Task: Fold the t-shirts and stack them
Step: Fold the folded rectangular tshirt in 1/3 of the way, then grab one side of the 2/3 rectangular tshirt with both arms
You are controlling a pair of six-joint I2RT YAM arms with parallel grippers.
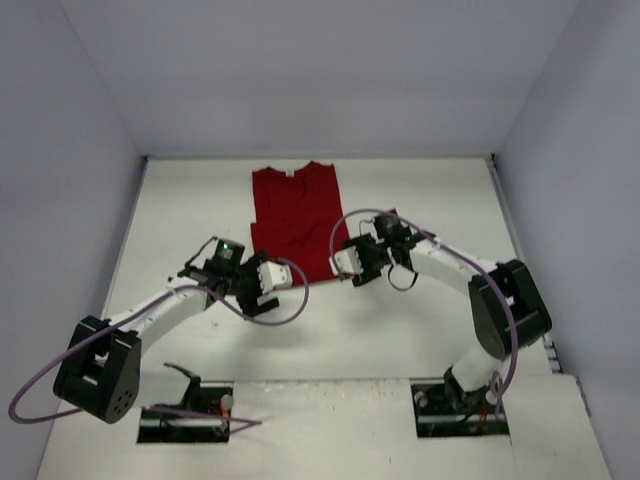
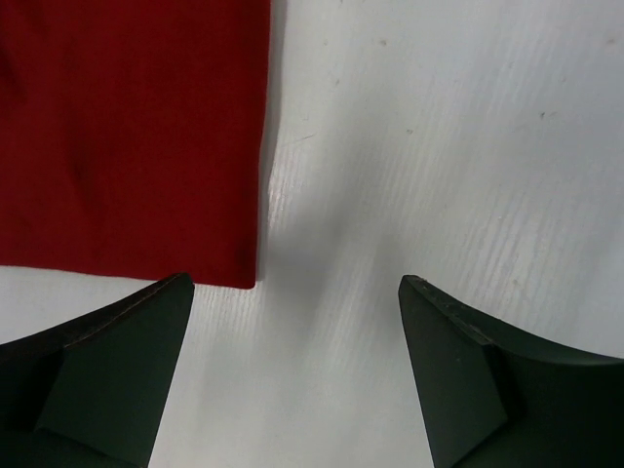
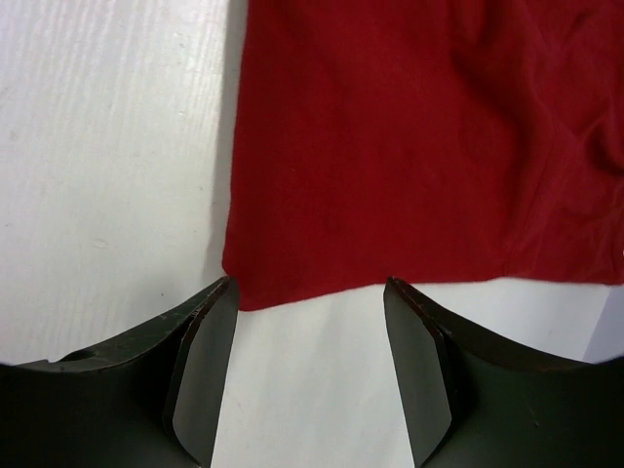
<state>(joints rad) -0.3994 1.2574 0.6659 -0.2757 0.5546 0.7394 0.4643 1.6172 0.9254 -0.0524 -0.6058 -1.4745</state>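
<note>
I have both arms stretched low over the bench point(image 1: 385, 335). Left fingers point(image 2: 117, 361) released, dark red t-shirt point(image 1: 295, 215) corner just ahead of one tip. Right fingers point(image 3: 200, 341) released, hem just ahead.

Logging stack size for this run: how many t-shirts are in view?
1. The dark red t-shirt lies flat on the table, toward its far middle. Another shirt hidden beneath it cannot be ruled out.

The left arm point(image 1: 150, 308) and right arm point(image 1: 445, 262) have white links, black joints and looping purple cable point(image 1: 362, 211). Their fingers point(image 2: 107, 380) are dark wedges.
</note>
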